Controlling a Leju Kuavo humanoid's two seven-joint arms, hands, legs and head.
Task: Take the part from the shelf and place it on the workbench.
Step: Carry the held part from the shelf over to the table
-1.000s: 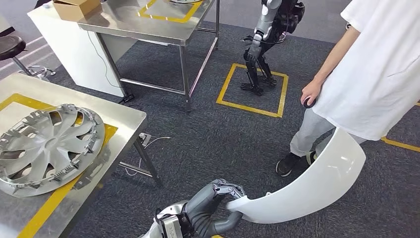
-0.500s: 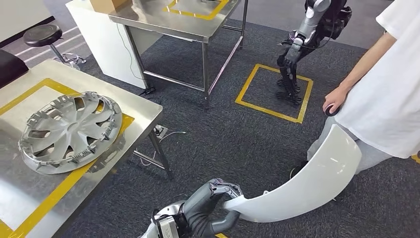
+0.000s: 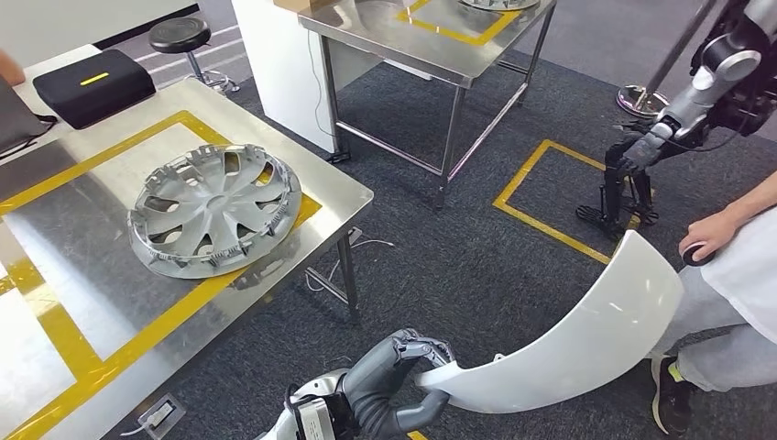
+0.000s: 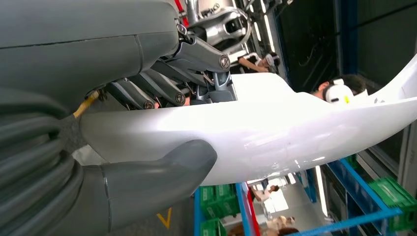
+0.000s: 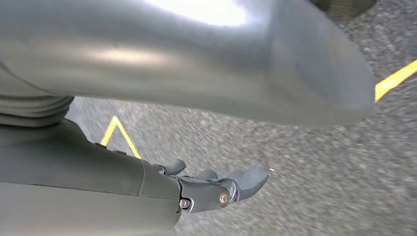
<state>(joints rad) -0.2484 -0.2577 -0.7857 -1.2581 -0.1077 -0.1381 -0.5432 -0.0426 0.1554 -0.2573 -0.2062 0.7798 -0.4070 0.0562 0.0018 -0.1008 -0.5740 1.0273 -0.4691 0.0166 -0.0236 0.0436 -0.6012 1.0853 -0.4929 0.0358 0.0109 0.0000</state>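
- The whole head view has swung since a second ago: the counter [image 3: 339, 197] now takes up far more of the left side, so the camera has turned toward it; the things themselves have not moved.
- The left hand [image 3: 396, 385] still grips the near end of the part [image 3: 586, 339], a long curved white panel, fingers [image 4: 196, 51] over its top face and thumb [image 4: 162, 169] under it. The panel hangs in the air over the carpet, well apart from the counter's right edge.
- The right hand [image 5: 216, 189] hangs above the floor holding nothing, its fingers loosely apart.
- A hubcap [image 3: 215, 209] lies near the counter's right edge, over a yellow tape line [image 3: 137, 344].
- A person [image 3: 733, 275] stands just beside the panel's far end.
- Judgement: the carry is well along, and what remains is closing in on the counter and setting the panel down on bare steel beside the hubcap. The far end swings wide, so it could brush the person.
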